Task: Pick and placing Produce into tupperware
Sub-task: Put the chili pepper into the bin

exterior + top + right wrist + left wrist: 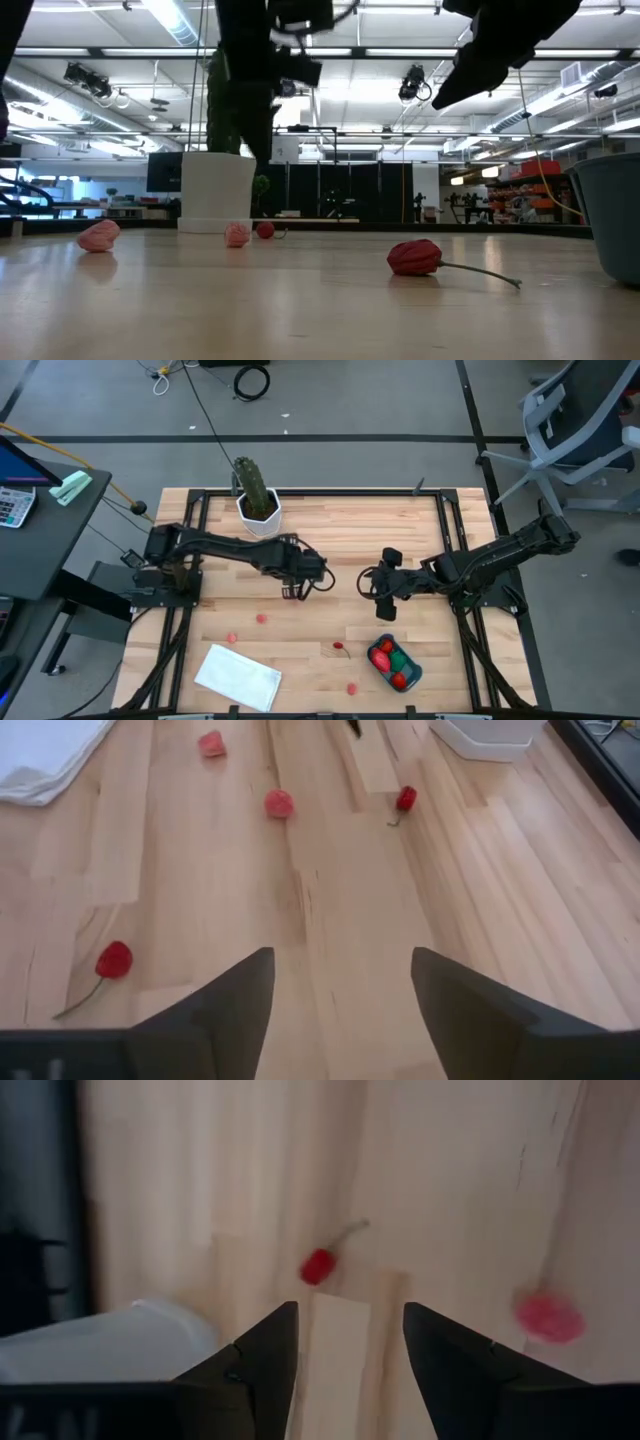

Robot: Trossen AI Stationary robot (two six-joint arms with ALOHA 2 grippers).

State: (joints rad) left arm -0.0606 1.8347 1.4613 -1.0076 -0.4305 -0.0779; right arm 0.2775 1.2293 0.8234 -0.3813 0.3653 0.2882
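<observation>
Both grippers, left [296, 592] and right [385, 612], hover released and empty at mid-frame. Blue tupperware [381, 668] with produce [381, 658] sits lower right.

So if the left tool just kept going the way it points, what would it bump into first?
Probably the bare wooden table; the left tool is open, and a small red stemmed fruit lies just off that line.

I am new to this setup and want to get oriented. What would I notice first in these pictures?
Two dark arms meet over the middle of the wooden table, the left gripper and the right gripper both open and empty. Near the front edge, the teal tupperware already holds red and green produce, while small red and pink pieces like the stemmed one lie loose on the wood. A tall green cactus stands at the back.
</observation>
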